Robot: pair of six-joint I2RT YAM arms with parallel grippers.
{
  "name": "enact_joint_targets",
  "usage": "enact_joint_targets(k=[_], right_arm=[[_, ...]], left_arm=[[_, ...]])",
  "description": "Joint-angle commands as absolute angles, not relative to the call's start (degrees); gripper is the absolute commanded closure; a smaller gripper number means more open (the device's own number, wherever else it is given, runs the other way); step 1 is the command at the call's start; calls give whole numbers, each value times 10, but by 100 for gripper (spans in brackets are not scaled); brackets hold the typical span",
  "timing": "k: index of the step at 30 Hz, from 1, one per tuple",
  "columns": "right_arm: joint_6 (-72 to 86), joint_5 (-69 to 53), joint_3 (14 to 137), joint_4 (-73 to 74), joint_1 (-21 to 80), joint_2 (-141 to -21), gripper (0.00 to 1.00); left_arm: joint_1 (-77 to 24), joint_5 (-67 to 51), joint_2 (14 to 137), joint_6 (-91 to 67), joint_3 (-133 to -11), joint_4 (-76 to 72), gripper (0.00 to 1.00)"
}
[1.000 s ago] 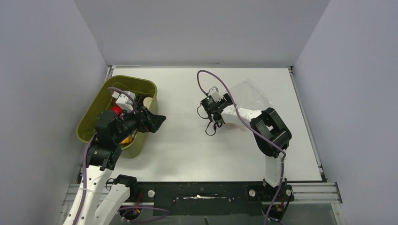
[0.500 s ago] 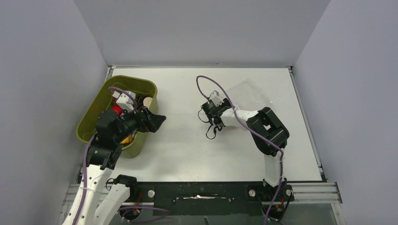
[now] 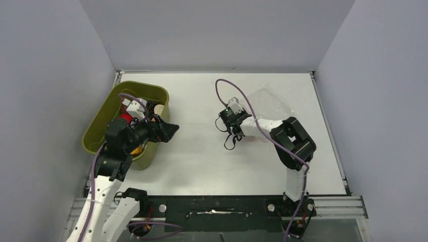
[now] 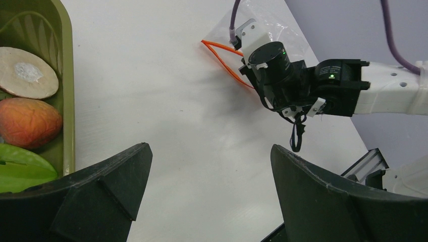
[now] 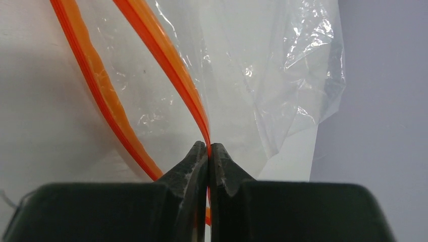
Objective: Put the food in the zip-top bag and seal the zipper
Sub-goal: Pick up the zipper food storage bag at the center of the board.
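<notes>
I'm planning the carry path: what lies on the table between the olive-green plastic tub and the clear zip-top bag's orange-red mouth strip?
Nothing: the left wrist view shows bare white table between the olive-green plastic tub and the orange-red strip.

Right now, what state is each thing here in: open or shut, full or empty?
zip-top bag: mouth open, no food seen inside.
zipper: unsealed, its two strips apart.
right pincer: shut on one strip of the zipper.
left pincer: open, holding nothing.
olive-green tub: upright, with food in it.
food: in the tub, not bagged.
</notes>
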State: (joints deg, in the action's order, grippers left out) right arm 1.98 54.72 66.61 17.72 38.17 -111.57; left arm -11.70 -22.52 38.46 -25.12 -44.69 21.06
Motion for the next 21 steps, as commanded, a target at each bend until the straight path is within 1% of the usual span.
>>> enact_joint_targets(k=[1, 8, 12, 17, 21], right_arm=[[98, 497, 693, 233, 377, -1032, 100], [179, 411, 702, 303, 376, -946, 100], [223, 337, 706, 323, 375, -893, 100], [269, 254, 692, 322, 377, -837, 100], [299, 200, 684, 314, 379, -806, 100]], left_arm=[[-120, -233, 391, -265, -445, 164, 12], [-121, -255, 421, -301, -441, 142, 13], [-121, -273, 445, -325, -446, 122, 13], [-128, -323, 493, -356, -447, 91, 15], [-157, -321, 525, -369, -454, 72, 17]])
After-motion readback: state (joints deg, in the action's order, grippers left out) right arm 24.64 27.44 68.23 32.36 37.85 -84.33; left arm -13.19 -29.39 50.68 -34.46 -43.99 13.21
